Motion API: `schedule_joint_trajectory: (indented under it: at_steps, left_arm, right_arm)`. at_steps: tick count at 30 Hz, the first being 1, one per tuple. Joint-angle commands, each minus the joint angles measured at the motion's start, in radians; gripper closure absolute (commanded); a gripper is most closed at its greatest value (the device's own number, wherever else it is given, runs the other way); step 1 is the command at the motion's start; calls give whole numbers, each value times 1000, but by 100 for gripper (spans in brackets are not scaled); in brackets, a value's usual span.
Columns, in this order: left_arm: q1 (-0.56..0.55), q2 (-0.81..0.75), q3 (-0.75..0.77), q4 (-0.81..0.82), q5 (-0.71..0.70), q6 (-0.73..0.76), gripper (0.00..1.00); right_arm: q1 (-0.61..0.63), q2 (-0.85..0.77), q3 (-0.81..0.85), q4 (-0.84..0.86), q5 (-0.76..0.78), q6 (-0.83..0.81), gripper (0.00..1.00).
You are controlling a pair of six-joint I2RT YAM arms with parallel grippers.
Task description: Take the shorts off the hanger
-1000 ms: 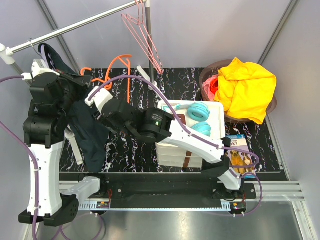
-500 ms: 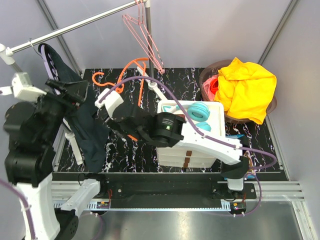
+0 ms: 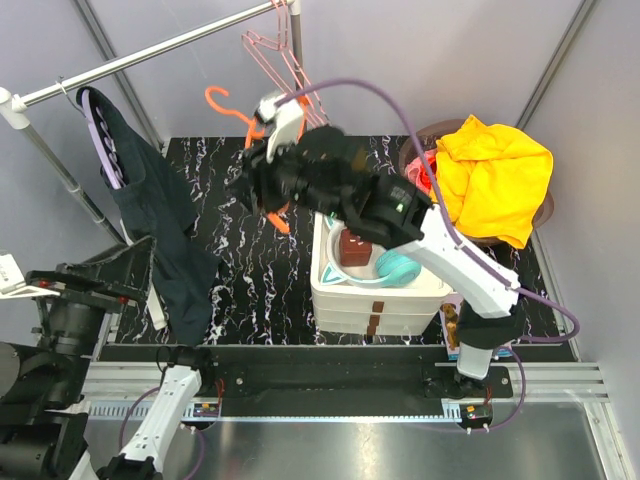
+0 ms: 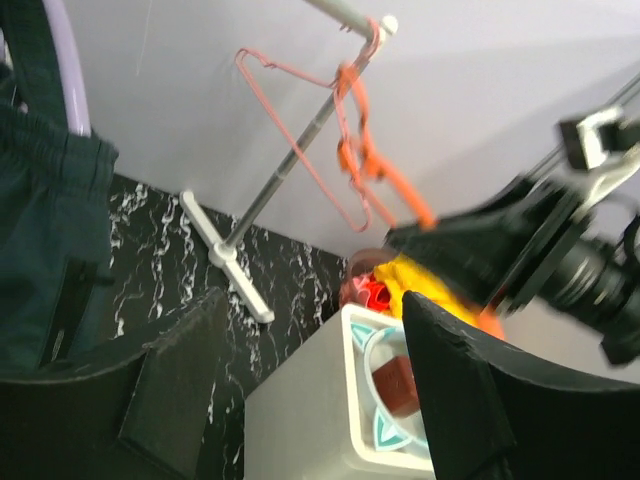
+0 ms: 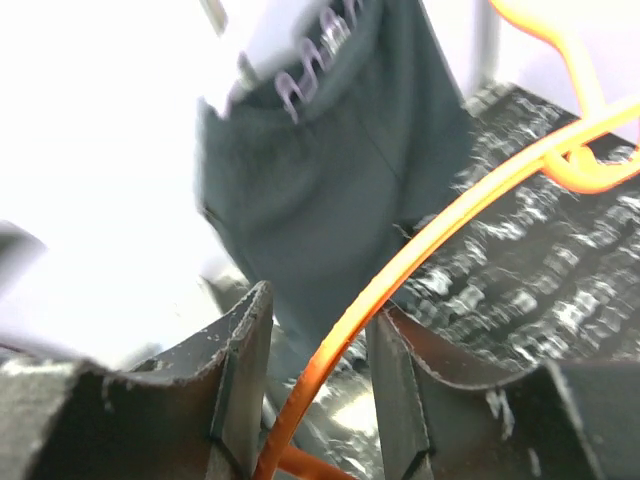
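While the right gripper point(image 5: 320, 305) is clamped on the orange hanger point(image 5: 450, 230), my left gripper point(image 4: 312, 300) gapes wide with nothing between its 2 fingers. The shorts point(image 4: 40, 230) hang lengthwise down from the purple hanger point(image 4: 65, 60), up and to the left of that empty gripper. I judge it the nearer, freer arm for pulling them off.
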State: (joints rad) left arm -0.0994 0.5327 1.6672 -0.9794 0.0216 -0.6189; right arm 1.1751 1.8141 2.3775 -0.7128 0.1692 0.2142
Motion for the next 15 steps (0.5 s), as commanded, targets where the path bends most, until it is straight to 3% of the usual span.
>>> schedule_joint_trajectory:
  at_steps: [1, 6, 9, 15]
  left_arm:
    - [-5, -25, -44, -53, 44, -8, 27]
    - [-5, -23, -54, -54, 72, 21, 28]
    - [-5, -5, -38, -51, 58, 45, 28]
    - [-3, 30, -23, -42, 57, 97, 29]
  right_arm:
    - [-87, 71, 170, 108, -297, 154, 100]
    - [-167, 177, 354, 122, -433, 250, 100]
    - [-203, 194, 344, 188, -490, 321, 100]
    - [-293, 215, 298, 498, -628, 592, 100]
